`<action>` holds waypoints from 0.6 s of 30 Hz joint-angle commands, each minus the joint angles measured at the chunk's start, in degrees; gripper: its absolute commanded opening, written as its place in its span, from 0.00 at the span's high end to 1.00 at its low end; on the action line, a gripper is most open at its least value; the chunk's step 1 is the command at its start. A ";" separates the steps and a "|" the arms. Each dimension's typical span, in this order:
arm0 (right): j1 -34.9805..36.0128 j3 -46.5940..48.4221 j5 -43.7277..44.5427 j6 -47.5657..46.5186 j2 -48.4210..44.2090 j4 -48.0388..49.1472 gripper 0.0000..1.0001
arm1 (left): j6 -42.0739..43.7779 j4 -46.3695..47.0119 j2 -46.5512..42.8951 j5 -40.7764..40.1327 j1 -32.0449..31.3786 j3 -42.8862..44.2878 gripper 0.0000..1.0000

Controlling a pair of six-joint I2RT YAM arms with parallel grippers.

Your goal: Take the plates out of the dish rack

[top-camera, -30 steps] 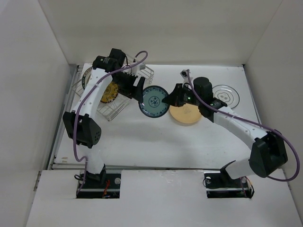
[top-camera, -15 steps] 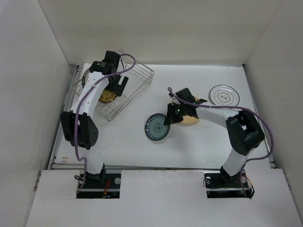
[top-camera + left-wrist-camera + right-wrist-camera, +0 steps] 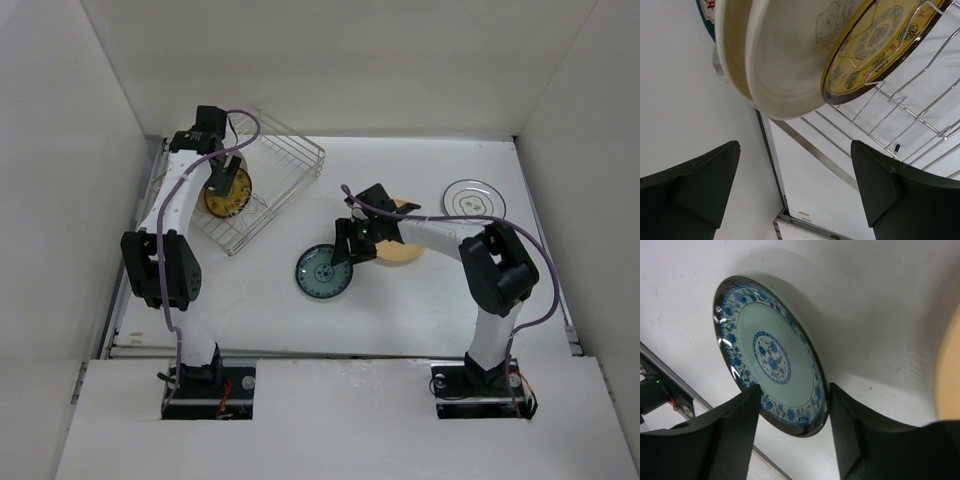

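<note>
Left gripper (image 3: 795, 150): spread wide, empty, near cream plate (image 3: 785, 65) | Right gripper (image 3: 795, 387): spread, straddling blue-patterned plate (image 3: 770, 355) rim

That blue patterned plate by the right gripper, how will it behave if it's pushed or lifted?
The blue patterned plate looks rigid and seems to lie flat, so it would probably slide on the smooth white table rather than tip. Its glinting glazed rim likely makes it slippery for the right gripper, and it looks ceramic, so probably breakable if dropped.
</note>
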 commanded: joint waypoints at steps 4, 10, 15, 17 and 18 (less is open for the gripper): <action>0.43 2.73 6.85 0.24 -3.90 -6.59 0.33 | 2.47 1.22 2.49 2.08 -0.22 1.87 0.16; 0.43 3.35 10.64 0.24 -6.45 -10.12 0.27 | 1.86 -0.45 5.49 7.16 0.31 6.18 0.32; 0.43 3.35 11.88 0.24 -9.79 -11.44 0.25 | 0.72 0.70 7.50 6.56 0.31 8.11 0.32; 0.43 3.87 11.88 0.24 -11.37 -11.97 0.25 | 0.72 0.17 8.20 6.56 0.31 9.69 0.32; 0.43 3.88 11.88 0.24 -11.90 -11.97 0.25 | 0.72 0.17 8.99 7.17 0.31 9.69 0.37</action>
